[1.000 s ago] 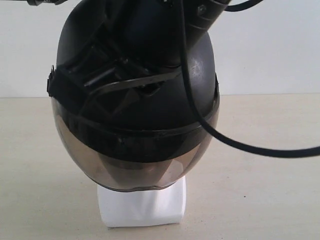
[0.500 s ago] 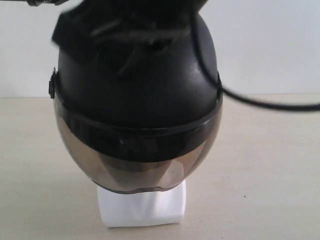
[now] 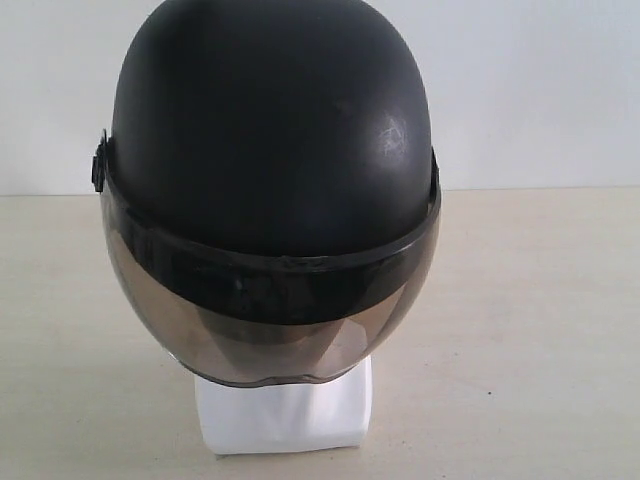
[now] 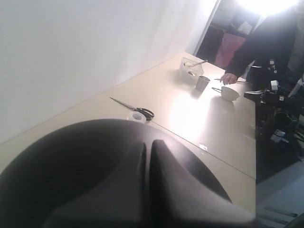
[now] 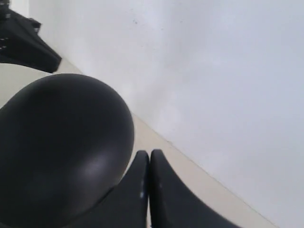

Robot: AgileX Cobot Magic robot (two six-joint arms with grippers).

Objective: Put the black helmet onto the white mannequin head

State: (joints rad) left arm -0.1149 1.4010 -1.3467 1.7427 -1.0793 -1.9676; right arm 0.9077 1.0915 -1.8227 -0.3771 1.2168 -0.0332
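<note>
Left tool [image 4: 148, 142] clenched, empty, just over black helmet [image 3: 270, 150] crown. Helmet seated on white mannequin head [image 3: 285, 415], mid-bench [image 3: 540, 330], visor toward camera. Right tool [image 5: 149, 154] clenched, empty, beside dome; neither clearly nearer. Looks done.

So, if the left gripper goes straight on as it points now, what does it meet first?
Probably the black helmet: its dome lies just beyond the tips of the left gripper, though depth is unclear and it might skim over.
</note>
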